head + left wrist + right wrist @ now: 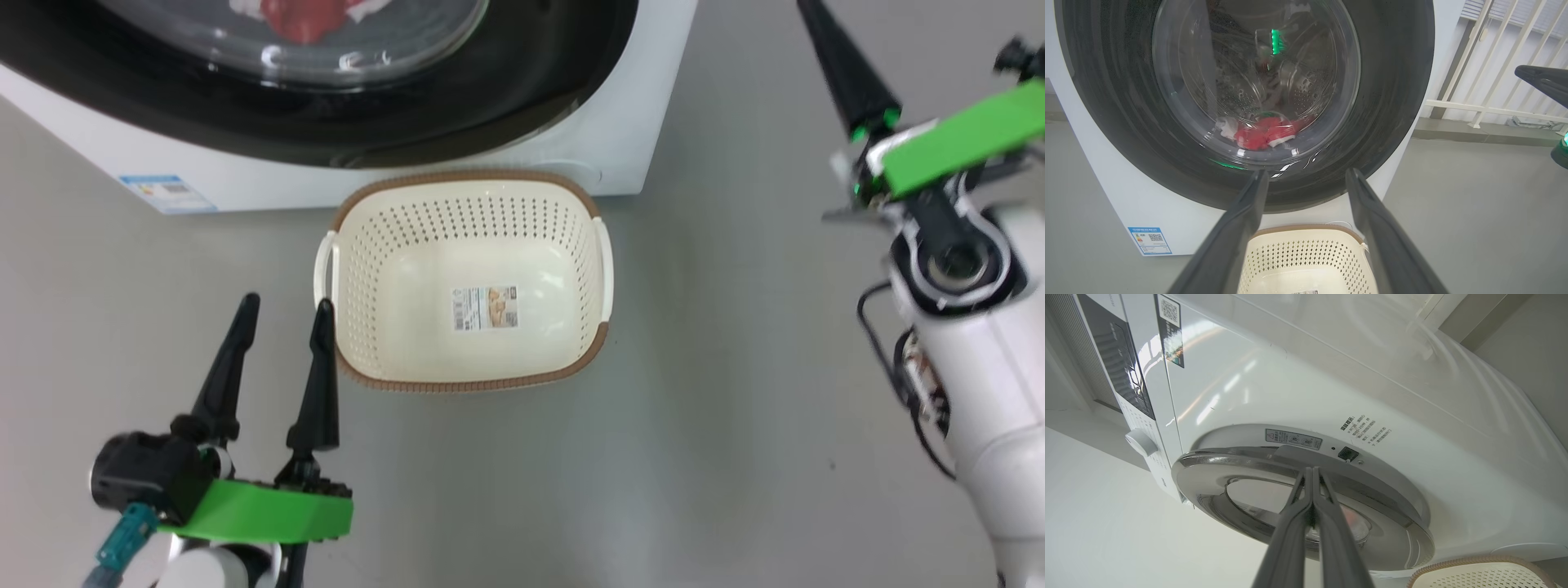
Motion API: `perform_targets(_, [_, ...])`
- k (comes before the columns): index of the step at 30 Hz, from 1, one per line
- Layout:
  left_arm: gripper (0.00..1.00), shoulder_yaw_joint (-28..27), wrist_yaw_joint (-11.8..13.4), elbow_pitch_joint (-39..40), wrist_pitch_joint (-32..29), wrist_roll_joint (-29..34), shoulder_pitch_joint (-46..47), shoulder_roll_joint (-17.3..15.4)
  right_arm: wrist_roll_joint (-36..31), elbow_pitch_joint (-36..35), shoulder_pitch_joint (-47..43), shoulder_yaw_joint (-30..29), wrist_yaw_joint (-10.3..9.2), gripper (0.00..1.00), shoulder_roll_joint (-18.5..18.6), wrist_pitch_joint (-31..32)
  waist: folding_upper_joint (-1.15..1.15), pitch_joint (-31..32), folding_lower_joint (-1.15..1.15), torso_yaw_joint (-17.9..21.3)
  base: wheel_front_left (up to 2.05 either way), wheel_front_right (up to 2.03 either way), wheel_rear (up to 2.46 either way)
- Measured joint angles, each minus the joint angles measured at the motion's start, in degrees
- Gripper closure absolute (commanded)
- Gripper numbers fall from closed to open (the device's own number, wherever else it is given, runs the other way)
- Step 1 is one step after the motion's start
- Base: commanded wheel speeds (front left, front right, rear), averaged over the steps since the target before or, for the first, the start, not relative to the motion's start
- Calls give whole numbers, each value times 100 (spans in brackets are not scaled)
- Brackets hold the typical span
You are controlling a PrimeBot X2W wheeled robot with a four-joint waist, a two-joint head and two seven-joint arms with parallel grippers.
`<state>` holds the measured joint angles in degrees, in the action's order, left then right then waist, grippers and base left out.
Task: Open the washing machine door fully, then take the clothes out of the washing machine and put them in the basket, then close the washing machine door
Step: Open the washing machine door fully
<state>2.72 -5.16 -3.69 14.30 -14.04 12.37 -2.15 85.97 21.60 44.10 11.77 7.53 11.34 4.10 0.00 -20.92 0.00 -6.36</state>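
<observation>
grey floor (735, 408) all round, smooth. near left: left gripper (287, 302), jaws spread wide, fingers pointing far, right fingertip just beside near-left rim of basket (469, 181). basket upright on floor mid-scene, brown rim, white side handles, paper label (486, 308) on its bottom, far edge just in front of washing machine (629, 122). right side, raised: right gripper (1312, 470), jaws pressed together, tips close to edge of washing machine door (522, 98); touching or not, cannot tell. door flush w/ white front or barely ajar, cannot tell; glossy black rim, bulging glass. blue sticker (167, 193) low on front, left. farthest, behind glass, in drum: clothes (1263, 134), red w/ white bits, heaped at bottom.
</observation>
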Motion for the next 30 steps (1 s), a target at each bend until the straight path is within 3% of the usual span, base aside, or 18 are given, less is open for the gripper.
perform_targets(8, [0, 85, -51, 44, 1, 0, 317, 10, 566, 328, 919, -96, -1, 100, 108, 753, 0, -414, 0, -151, 0, 0, 0])
perform_targets(18, [0, 131, -94, 81, 1, -7, 526, 18, 677, 814, 1879, 5, -2, 100, 158, 1514, 0, -890, 0, -354, 0, 0, 0])
perform_targets(30, [0, 247, -94, 105, 1, -23, 552, 30, 734, 1007, 2399, 23, -7, 100, 278, 2187, 0, -1270, 0, -633, 0, 0, 0])
